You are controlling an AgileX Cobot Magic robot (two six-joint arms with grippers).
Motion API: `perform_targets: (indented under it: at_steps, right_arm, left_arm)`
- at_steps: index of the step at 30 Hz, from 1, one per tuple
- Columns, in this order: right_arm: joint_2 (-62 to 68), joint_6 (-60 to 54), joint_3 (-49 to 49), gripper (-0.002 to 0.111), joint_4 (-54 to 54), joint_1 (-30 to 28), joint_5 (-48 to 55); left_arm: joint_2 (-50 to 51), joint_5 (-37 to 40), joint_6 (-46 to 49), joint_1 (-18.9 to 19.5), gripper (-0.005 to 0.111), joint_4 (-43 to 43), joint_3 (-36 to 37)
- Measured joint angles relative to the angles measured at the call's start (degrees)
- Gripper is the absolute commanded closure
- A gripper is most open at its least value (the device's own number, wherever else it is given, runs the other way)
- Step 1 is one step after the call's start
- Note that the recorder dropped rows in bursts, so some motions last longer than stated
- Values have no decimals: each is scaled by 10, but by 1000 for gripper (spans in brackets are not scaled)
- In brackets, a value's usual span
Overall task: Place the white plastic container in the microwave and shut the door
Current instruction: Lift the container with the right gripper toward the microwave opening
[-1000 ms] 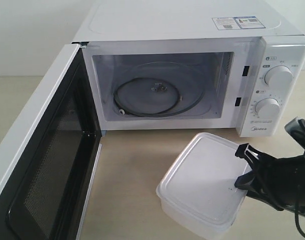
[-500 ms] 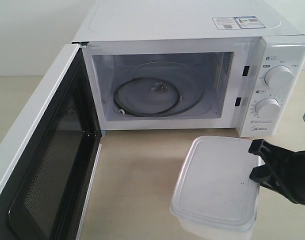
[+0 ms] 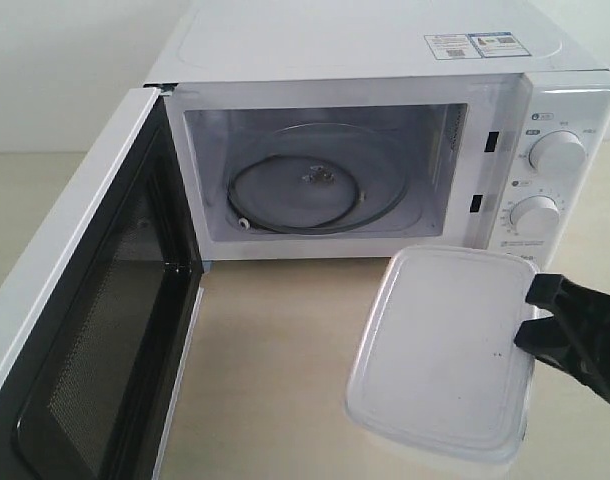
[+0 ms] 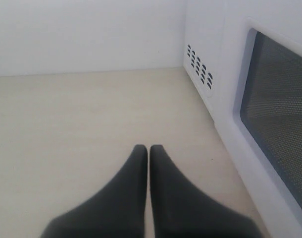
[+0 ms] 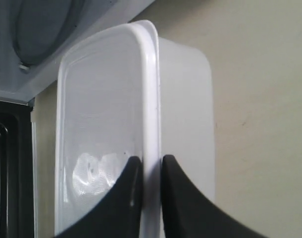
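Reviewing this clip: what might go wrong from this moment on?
1. The right tool pinches only one side of the rim of the container, which tilts; it may slip free.
2. The container hangs in front of the microwave, below the right part of the opening; moved inward carelessly, it may hit the frame.

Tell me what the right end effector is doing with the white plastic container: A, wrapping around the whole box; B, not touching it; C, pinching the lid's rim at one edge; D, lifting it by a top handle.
C: the right wrist view shows the right end effector closed on the rim at one edge of the white plastic container, one finger on each side.
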State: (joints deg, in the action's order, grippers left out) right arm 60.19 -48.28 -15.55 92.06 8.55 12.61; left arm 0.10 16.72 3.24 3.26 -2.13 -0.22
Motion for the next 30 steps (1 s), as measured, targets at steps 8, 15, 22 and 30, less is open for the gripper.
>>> perform_targets:
  at_steps: [8, 15, 22, 30]
  right_arm:
    - [-71, 118, 2, 108, -104, 0, 8]
    - [-120, 266, 13, 108, -247, 0, 9]
    - [-127, 280, 17, 108, -263, 0, 45]
    - [-127, 296, 17, 108, -261, 7, 43]
  left_arm:
    - [0, 0, 0, 0, 103, 0, 0]
    - [0, 0, 0, 0, 103, 0, 0]
    - [0, 0, 0, 0, 103, 0, 0]
    - [0, 0, 0, 0, 103, 0, 0]
